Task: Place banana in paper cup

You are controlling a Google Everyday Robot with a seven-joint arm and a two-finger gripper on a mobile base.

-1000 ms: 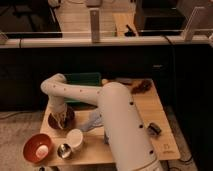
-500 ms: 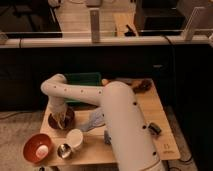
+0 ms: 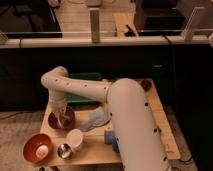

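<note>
The gripper sits in the purple bowl, left, at the banana. Its hold and the banana's direction cannot be told.

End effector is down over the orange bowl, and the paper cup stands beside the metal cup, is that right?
No: the camera view shows the end effector down over the purple bowl instead. The paper cup stands beside the metal cup.

The gripper hangs low inside the purple bowl at the tabletop's left side, with the paper cup (white, upright) just beside that bowl's near rim.
</note>
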